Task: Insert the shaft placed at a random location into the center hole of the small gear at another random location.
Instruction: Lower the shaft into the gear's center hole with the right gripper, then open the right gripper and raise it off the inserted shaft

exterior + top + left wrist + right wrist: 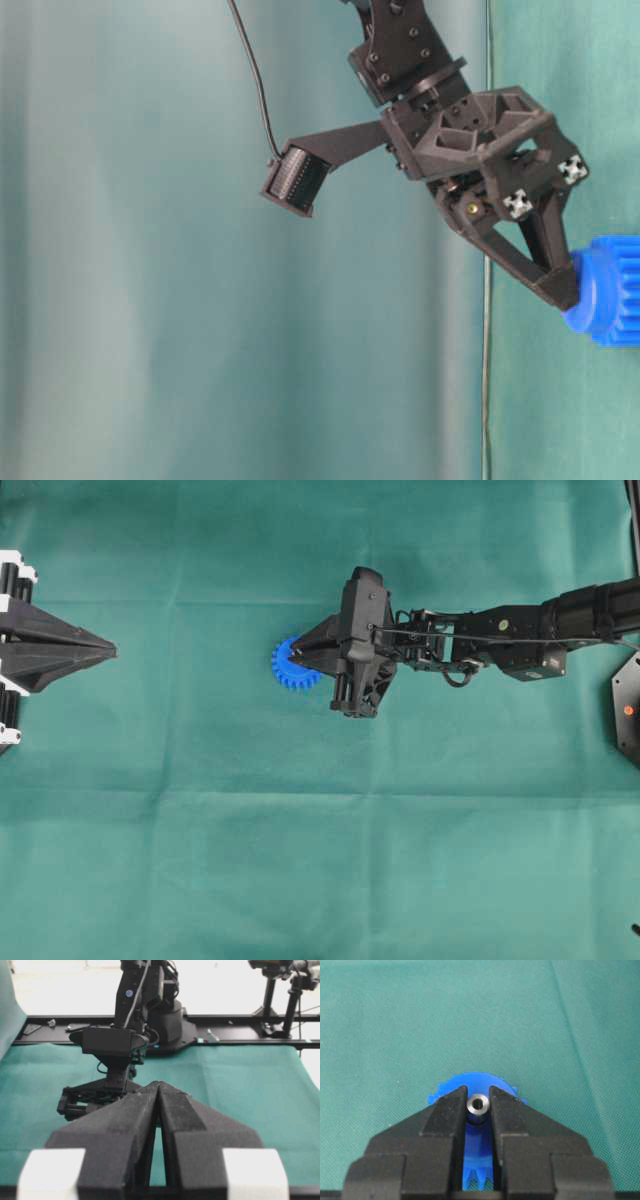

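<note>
The small gear (288, 666) is bright blue and lies flat on the green cloth near the middle of the table. My right gripper (300, 658) hangs over it, with its fingertips at the gear's hub. In the right wrist view the gripper (478, 1105) is shut on the shaft (478, 1105), a short silvery pin seen end-on, standing upright over the middle of the gear (470, 1081). The center hole is hidden under the shaft. The table-level view shows the fingertips (560, 288) touching the gear (612, 292). My left gripper (110, 655) is shut and empty at the far left, also seen in its own wrist view (158, 1085).
Green cloth (320, 860) covers the table. A black mount (628, 710) stands at the right edge. The right arm (500, 640) stretches in from the right. In the left wrist view a black rail (240, 1020) runs along the far edge.
</note>
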Robot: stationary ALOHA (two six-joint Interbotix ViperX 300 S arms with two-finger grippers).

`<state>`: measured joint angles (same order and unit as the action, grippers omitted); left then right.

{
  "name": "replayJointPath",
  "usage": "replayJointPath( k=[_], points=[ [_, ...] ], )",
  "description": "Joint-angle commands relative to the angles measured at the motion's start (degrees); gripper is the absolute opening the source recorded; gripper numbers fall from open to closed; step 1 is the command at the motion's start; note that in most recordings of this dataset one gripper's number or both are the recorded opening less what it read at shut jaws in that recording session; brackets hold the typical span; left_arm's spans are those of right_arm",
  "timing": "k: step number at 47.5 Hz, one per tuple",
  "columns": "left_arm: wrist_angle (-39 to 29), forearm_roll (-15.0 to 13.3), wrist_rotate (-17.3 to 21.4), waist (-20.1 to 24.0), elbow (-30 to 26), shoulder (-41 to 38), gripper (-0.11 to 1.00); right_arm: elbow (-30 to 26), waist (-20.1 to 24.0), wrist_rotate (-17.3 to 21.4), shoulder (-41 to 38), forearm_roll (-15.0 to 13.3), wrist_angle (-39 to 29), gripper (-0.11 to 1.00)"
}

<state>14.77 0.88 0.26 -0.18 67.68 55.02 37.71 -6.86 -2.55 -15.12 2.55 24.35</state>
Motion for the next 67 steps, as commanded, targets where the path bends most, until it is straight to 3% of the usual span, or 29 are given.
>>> replayJointPath(
  k=[1, 12, 22, 25, 32, 67],
  points=[
    [0.3, 0.1, 0.1, -0.1, -1.3, -0.4, 0.0, -1.1, 0.0, 1.2, 0.8, 0.4, 0.6, 0.14],
    [0.3, 0.1, 0.0, -0.1, -1.2, -0.4, 0.0, -1.1, 0.0, 1.3, 0.8, 0.4, 0.9, 0.16],
    [0.3, 0.1, 0.0, 0.0, -1.3, -0.4, 0.0, -1.2, 0.0, 1.2, 0.8, 0.4, 0.9, 0.75],
    [0.3, 0.1, 0.0, -0.1, -1.2, -0.4, 0.0, -1.3, 0.0, 1.2, 0.9, 0.4, 0.9, 0.88],
    [-0.2, 0.1, 0.0, -0.1, -1.2, -0.4, 0.0, -1.3, 0.0, 1.2, 1.7, 0.4, 0.6, 0.78],
    [-0.3, 0.1, -0.4, -0.1, -1.3, -0.2, 0.0, 3.4, 0.0, 1.1, 12.3, 0.4, -0.1, 0.8]
  ],
)
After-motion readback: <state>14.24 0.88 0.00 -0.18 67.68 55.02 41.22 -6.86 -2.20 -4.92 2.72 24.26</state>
